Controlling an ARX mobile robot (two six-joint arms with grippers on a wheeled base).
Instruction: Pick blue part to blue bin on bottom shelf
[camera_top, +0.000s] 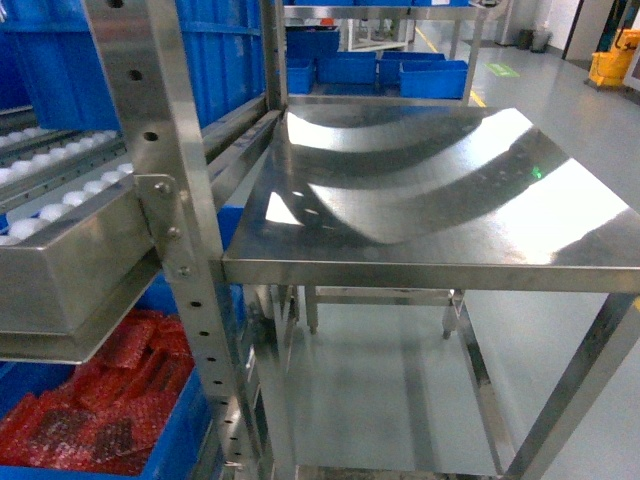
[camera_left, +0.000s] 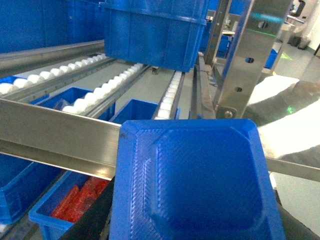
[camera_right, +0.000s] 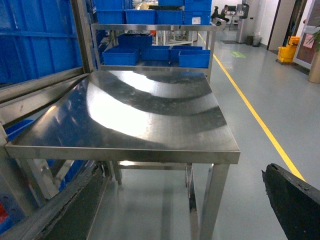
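In the head view neither gripper shows; the frame takes in the steel rack (camera_top: 185, 250) with its perforated upright and white rollers on the left, the shiny steel bench (camera_top: 430, 200) to the right, and low at the left a blue bin (camera_top: 170, 440) holding red bubble-wrapped pieces. In the left wrist view a blue part (camera_left: 200, 185), a moulded tray-like piece, fills the lower frame close to the camera and appears to be carried by the left gripper, with the jaws stopped partly open on it. Beyond it run a flat metal rail (camera_left: 60, 135) and roller lanes, with blue bins (camera_left: 75, 100) visible below the rail, one of them showing red contents. In the right wrist view both dark fingers of the right gripper (camera_right: 295, 200) show, at the lower left and lower right; it is wide open, and it holds nothing visible. The step in hand looks like transport: the part is up at rail level, not yet at the bottom shelf. The next move calls for lowering it under the rail and into a blue bin below.
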